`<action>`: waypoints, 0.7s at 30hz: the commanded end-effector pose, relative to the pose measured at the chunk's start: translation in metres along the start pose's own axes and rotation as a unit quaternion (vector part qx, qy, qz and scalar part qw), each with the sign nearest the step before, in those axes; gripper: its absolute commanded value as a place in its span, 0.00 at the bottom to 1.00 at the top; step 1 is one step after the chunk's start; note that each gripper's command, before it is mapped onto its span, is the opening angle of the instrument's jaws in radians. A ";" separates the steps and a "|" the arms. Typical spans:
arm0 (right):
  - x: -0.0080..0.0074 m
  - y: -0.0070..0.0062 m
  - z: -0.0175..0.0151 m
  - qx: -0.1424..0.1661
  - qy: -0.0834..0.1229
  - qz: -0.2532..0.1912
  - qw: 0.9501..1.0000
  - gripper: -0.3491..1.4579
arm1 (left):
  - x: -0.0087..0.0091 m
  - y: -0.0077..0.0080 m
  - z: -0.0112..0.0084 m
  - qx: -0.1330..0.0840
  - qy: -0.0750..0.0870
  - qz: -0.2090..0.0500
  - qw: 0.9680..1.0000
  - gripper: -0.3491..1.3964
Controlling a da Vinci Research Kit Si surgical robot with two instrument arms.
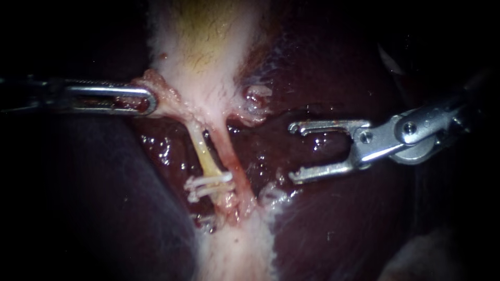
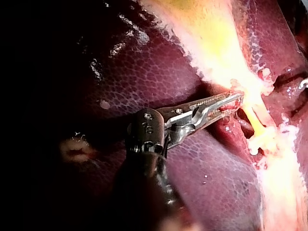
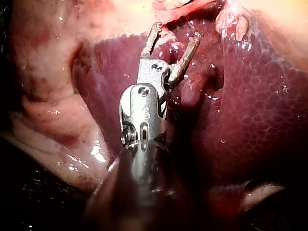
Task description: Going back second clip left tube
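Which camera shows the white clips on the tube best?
The endoscope view: the clips lie plainly across the left tube. The left wrist view shows only a pale lump there; the right wrist view, nothing.

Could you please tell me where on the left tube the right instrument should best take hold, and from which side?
Probably the bare yellowish stretch of the left tube, above the white clip: it runs straight, drawn by the left instrument shut on the gallbladder, with a gap beside it. Come from the right, where the right instrument stands with jaws open; turn them across the tube.
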 end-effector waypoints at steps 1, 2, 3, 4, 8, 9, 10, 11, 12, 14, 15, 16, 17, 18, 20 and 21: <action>0.0000 0.0000 0.0000 0.000 0.000 0.000 1.000 0.47 | -0.0001 -0.0002 0.0002 0.001 0.000 0.000 1.000 0.00; 0.0000 0.0000 0.0000 0.000 0.000 0.000 1.000 0.47 | -0.0001 -0.0003 0.0003 0.001 0.000 0.001 1.000 0.00; 0.0000 0.0000 0.0000 0.000 0.000 0.000 1.000 0.47 | -0.0001 -0.0005 0.0004 0.001 0.000 0.001 1.000 0.00; 0.0000 0.0000 0.0000 0.000 0.000 0.000 1.000 0.47 | -0.0001 -0.0006 0.0006 0.001 0.000 0.001 1.000 0.00; -0.0001 0.0000 -0.0001 0.001 0.000 0.000 1.000 0.47 | -0.0001 -0.0014 0.0015 0.002 0.003 0.002 1.000 0.00; -0.0001 0.0000 -0.0001 0.002 0.000 0.000 1.000 0.47 | -0.0002 -0.0015 0.0017 0.003 0.002 0.002 1.000 0.00; -0.0001 -0.0001 -0.0001 0.002 0.000 0.000 1.000 0.47 | -0.0002 -0.0017 0.0020 0.004 0.001 0.002 1.000 0.00; -0.0001 -0.0001 -0.0002 0.002 0.000 0.000 1.000 0.47 | -0.0004 -0.0020 0.0023 0.006 0.000 0.003 1.000 0.00; -0.0001 -0.0001 -0.0002 0.002 0.000 0.000 1.000 0.47 | -0.0005 -0.0022 0.0026 0.007 -0.001 0.004 1.000 0.00; -0.0001 -0.0001 -0.0002 0.003 0.000 0.000 1.000 0.47 | -0.0008 -0.0027 0.0032 0.007 -0.003 0.005 1.000 0.00; -0.0001 -0.0001 -0.0002 0.003 0.000 0.000 1.000 0.47 | -0.0009 -0.0028 0.0035 0.006 -0.004 0.005 1.000 0.00; -0.0001 -0.0001 -0.0002 0.003 0.000 0.000 1.000 0.47 | -0.0010 -0.0030 0.0037 0.006 -0.005 0.006 1.000 0.00; -0.0001 -0.0001 -0.0002 0.003 0.000 0.000 1.000 0.47 | -0.0011 -0.0031 0.0040 0.007 -0.005 0.006 1.000 0.00; -0.0001 -0.0001 -0.0002 0.003 0.000 0.000 1.000 0.47 | -0.0012 -0.0032 0.0042 0.007 -0.007 0.007 1.000 0.00; -0.0001 -0.0001 -0.0002 0.003 0.000 0.000 1.000 0.47 | -0.0013 -0.0033 0.0044 0.007 -0.008 0.007 1.000 0.00; -0.0001 -0.0001 -0.0002 0.003 0.000 0.000 1.000 0.47 | -0.0013 -0.0033 0.0046 0.007 -0.008 0.007 1.000 0.00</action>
